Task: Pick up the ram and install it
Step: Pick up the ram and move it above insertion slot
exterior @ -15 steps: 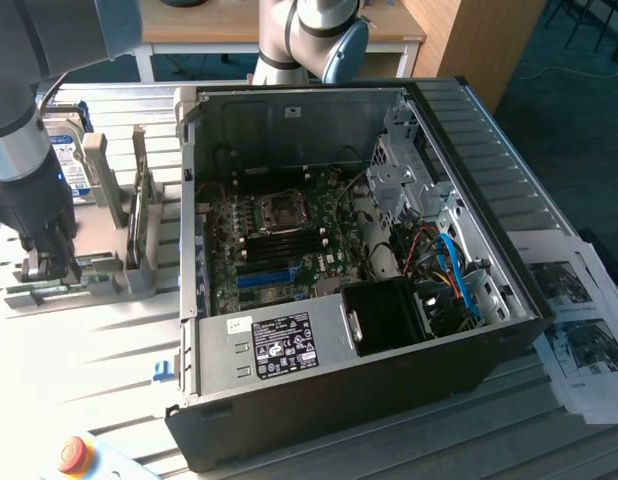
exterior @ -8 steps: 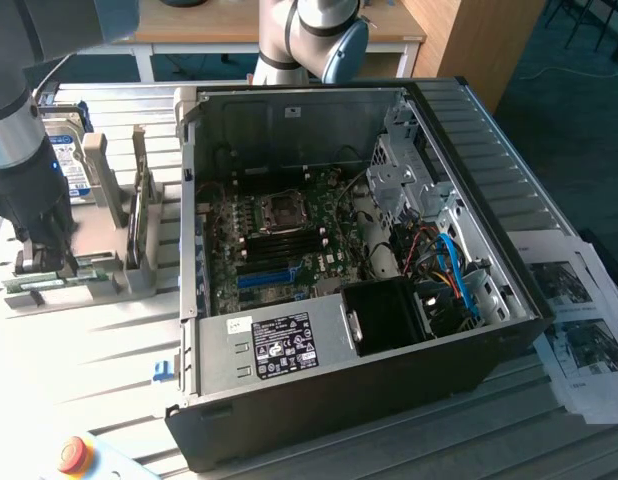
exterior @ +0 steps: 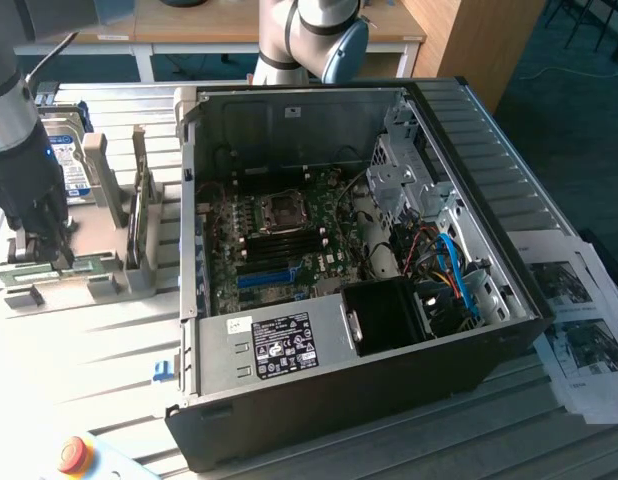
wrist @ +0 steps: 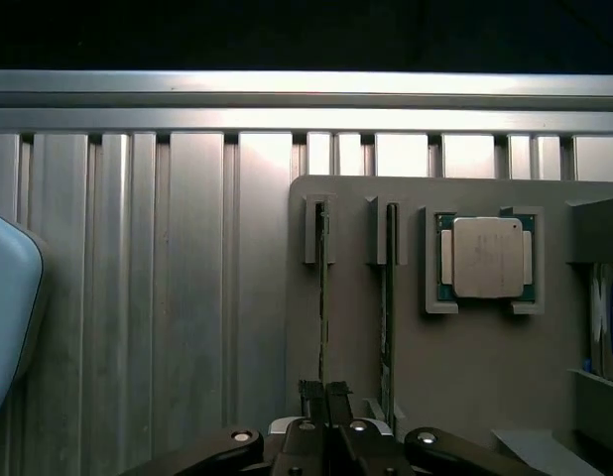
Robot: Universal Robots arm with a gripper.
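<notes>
The gripper is clenched on the ram, which is stood on edge in a slot of the grey holder, just beside a second stick; the grip is judged best kept square, lest the board be jammed against slot walls

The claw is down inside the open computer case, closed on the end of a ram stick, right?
No. The exterior view shows the claw outside the open computer case, at the grey holder on the exterior view's left, closed on the end of a ram stick.
</notes>
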